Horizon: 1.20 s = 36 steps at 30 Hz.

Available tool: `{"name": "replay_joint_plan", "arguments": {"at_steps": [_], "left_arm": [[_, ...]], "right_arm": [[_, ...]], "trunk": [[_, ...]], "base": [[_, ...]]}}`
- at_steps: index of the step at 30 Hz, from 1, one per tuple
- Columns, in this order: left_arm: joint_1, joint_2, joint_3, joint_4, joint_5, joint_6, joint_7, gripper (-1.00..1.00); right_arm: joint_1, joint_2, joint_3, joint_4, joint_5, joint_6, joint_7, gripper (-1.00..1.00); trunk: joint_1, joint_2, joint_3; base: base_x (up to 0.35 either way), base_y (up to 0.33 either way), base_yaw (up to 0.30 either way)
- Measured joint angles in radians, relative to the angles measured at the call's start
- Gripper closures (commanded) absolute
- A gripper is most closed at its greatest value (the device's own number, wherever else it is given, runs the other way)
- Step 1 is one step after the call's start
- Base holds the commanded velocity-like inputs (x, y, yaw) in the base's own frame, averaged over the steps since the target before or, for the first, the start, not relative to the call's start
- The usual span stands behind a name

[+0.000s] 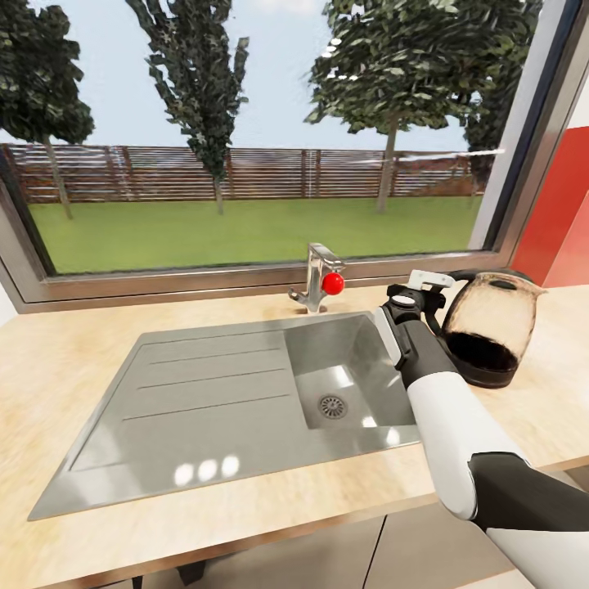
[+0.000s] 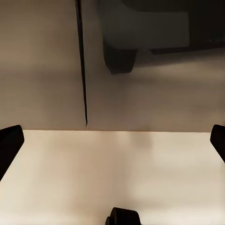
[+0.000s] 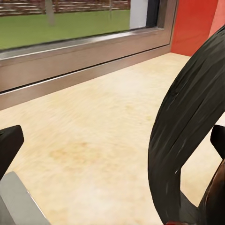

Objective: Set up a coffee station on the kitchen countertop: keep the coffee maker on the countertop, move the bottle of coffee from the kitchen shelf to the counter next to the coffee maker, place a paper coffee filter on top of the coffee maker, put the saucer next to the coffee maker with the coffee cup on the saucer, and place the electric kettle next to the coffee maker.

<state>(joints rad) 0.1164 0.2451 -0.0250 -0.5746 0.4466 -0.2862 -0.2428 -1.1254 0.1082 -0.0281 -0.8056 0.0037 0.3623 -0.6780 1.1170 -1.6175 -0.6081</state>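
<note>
The electric kettle (image 1: 495, 323), clear glass with a black base, stands on the kitchen countertop (image 1: 65, 360) to the right of the sink. My right gripper (image 1: 425, 288) is at its black loop handle (image 1: 444, 304). In the right wrist view that handle (image 3: 187, 126) curves up between the spread fingers of my right gripper (image 3: 114, 143), close to one of them, and the gripper is open. My left gripper (image 2: 112, 143) is open with nothing between its fingers, over a pale tan surface.
An inset steel sink (image 1: 204, 393) with a drainboard takes up the counter's middle. A faucet (image 1: 315, 278) with a red knob (image 1: 332, 284) stands behind it. A large window runs along the back, with a red wall panel (image 1: 564, 213) at the right. Grey cabinet fronts (image 2: 42, 61) are in the left wrist view.
</note>
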Motion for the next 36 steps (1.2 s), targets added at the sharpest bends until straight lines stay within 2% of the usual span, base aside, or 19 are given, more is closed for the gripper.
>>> {"name": "replay_joint_plan", "arguments": {"at_steps": [18,19,36], "left_arm": [[0.0,0.0,0.0,0.0,0.0,0.0,0.0,-1.0],[0.0,0.0,0.0,0.0,0.0,0.0,0.0,-1.0],[0.0,0.001,0.0,0.0,0.0,0.0,0.0,-1.0]], "right_arm": [[0.0,0.0,-0.001,0.0,-0.001,-0.001,-0.001,-1.0],[0.0,0.0,-0.001,0.0,-0.001,-0.001,-0.001,1.0],[0.0,0.0,-0.002,-0.002,0.0,0.001,-0.001,1.0]], "trunk": [[0.0,0.0,0.0],[0.0,0.0,0.0],[0.0,0.0,0.0]], "base": [[0.0,0.0,0.0],[0.0,0.0,0.0],[0.0,0.0,0.0]]}}
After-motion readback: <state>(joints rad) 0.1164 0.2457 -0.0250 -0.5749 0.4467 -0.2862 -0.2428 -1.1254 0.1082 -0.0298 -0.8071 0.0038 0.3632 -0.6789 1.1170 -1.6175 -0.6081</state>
